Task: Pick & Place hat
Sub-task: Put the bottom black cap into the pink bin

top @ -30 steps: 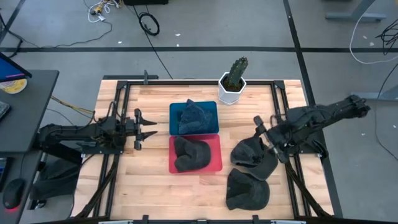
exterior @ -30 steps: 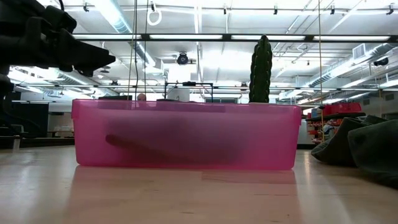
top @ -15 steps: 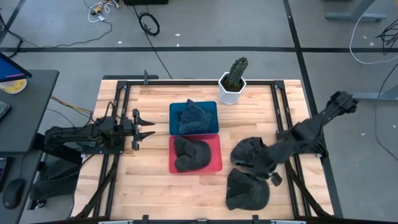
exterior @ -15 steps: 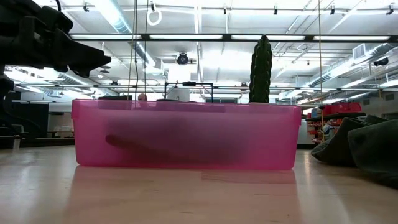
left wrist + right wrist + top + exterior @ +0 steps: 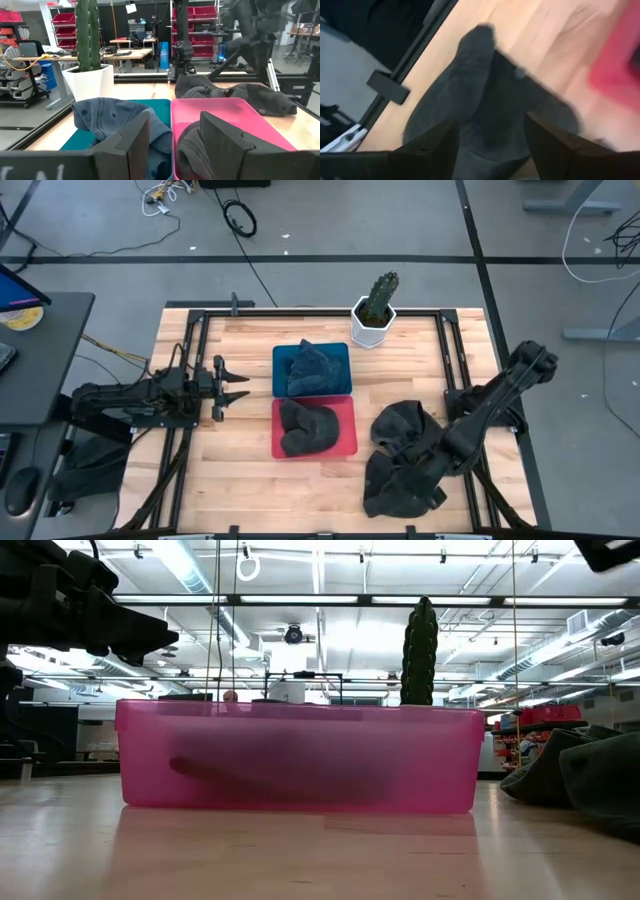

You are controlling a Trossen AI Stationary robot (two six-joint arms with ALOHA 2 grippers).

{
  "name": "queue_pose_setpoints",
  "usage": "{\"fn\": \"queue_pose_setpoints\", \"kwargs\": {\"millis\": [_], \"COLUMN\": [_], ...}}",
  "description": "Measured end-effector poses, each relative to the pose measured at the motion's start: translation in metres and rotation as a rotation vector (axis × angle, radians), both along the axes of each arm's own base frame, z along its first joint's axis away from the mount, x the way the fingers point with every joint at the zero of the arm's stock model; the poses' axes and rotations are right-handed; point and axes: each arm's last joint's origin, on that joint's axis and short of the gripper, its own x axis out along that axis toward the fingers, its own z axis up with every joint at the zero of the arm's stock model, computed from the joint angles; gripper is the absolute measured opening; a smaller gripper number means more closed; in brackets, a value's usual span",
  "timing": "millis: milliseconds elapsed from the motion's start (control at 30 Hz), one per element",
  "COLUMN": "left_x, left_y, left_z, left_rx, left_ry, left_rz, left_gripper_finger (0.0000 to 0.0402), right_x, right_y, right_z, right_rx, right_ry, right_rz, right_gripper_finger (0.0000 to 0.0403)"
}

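the right gripper is hanging over the near dark hat at the table's front right — the hat is lying directly below and ahead of its fingers, which are standing apart and empty. its long axis is running along the finger gap. the left gripper is waiting well apart, fingers spread, beside the blue bin.

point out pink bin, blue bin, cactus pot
pink bin (image 5: 346,408): high view, bare right edge of its floor.
blue bin (image 5: 281,358): high view, bare left corner by the rim.
cactus pot (image 5: 371,330): high view, white front wall.
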Motion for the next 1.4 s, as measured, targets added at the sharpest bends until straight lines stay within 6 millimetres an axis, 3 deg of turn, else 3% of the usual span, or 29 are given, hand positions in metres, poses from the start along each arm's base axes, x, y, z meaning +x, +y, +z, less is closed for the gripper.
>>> {"fn": "queue_pose_setpoints", "kwargs": {"millis": [367,600,700,800,933,1167,1400], "left_x": [0.0,0.0,0.0,0.0,0.0,0.0,0.0], "left_y": [0.0,0.0,0.0,0.0,0.0,0.0,0.0], "left_z": [0.0,0.0,0.0,0.0,0.0,0.0,0.0], "left_rx": [0.001,0.001,0.001,0.001,0.002,0.002,0.002], "left_ry": [-0.001,-0.002,-0.002,-0.002,-0.002,-0.003,-0.002], "left_rz": [0.0,0.0,0.0,0.0,0.0,0.0,0.0], "left_gripper_finger": [0.0179,0.0179,0.0179,0.0179,0.0179,0.0179,0.0179], "right_x": [-0.002,0.002,0.004,0.006,0.006,0.014,0.046], "right_y": [0.03,0.038,0.038,0.036,0.032,0.025,0.018], "right_z": [-0.047,-0.077,-0.083,-0.082,-0.076,-0.054,-0.013], "right_rx": [-0.069,-0.14,-0.134,-0.108,-0.06,-0.169,-0.23], "right_ry": [0.165,0.238,0.267,0.289,0.321,0.249,0.077], "right_rz": [0.03,0.052,0.065,0.067,0.107,0.209,0.301], "right_gripper_finger": [0.022,0.0218,0.0199,0.0142,0.0024,0.0006,0.0003]}}
